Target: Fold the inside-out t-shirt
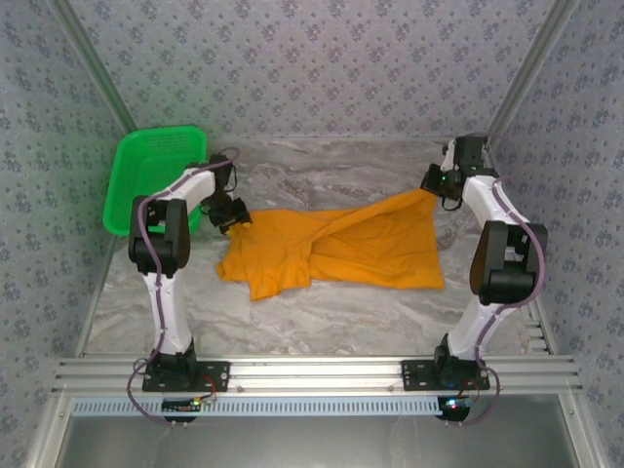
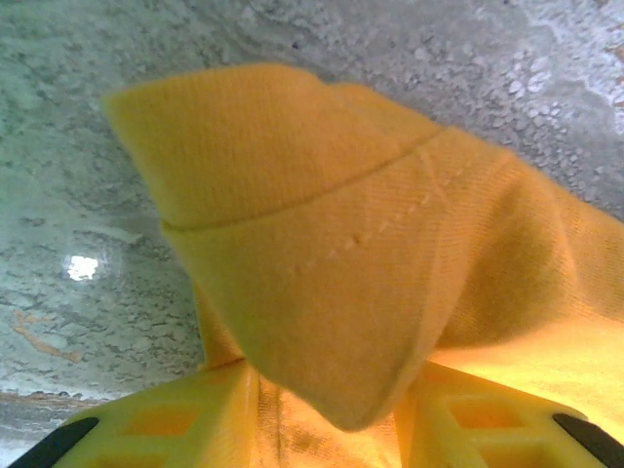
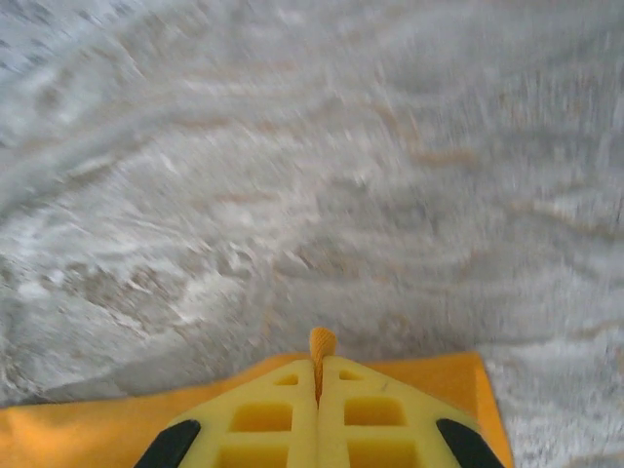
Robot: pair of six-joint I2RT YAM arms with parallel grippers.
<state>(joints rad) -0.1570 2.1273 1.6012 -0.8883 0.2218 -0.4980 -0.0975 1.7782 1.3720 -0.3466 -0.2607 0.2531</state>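
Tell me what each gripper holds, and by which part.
Only the right one holds the t-shirt: the left gripper is part open around its bunched left corner, the right gripper pinches its far right corner edge.

Was a grey-white marbled table, walled with patterned panels on three sides. Bore an orange-yellow t-shirt spread rumpled across the middle, bunched and folded over itself toward the left, wider and flatter on the right, drawn out to a point at the far right. Held a green mesh basket in the far left corner, against the left wall.
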